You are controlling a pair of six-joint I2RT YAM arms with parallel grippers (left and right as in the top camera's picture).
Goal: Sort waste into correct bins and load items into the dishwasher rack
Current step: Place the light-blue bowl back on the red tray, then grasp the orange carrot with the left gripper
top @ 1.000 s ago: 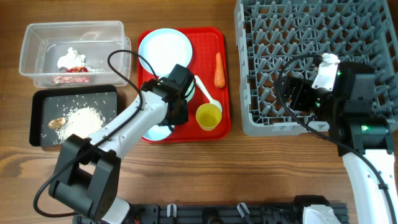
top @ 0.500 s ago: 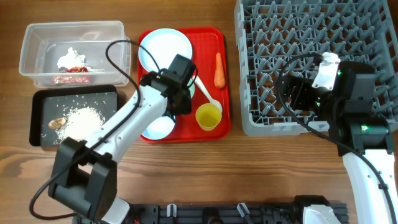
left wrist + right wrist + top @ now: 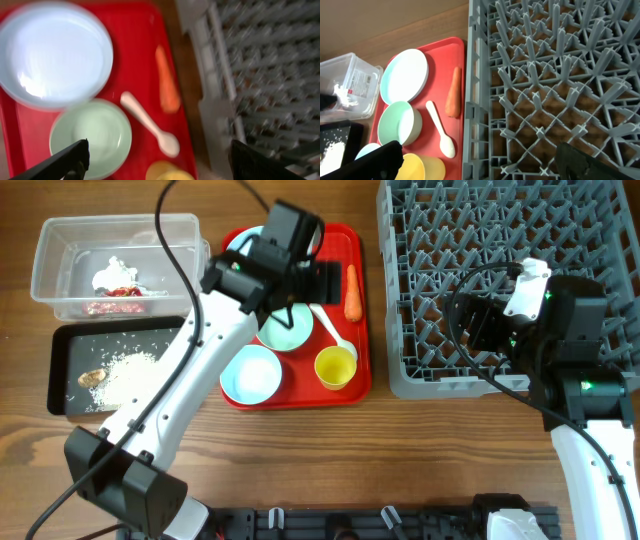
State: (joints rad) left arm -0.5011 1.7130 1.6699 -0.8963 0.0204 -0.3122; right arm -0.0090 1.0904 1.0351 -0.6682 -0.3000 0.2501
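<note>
One mint bowl [image 3: 286, 328]: now uncovered, perhaps touching blue bowl [image 3: 250, 374].
Left end effector [image 3: 160, 161]: risen, spread, empty.
Right end effector [image 3: 477, 162]: spread.

i see my left arm [image 3: 190, 370] stretched long from its base at the near left, elbow bent, wrist turned so the left end effector [image 3: 318, 280] faces right and down. its fingers [image 3: 70, 160] stand wide apart, nothing between them. my right arm [image 3: 590, 395] is folded upright, the right end effector [image 3: 478, 330] facing left, jaws fully spread and empty.
</note>
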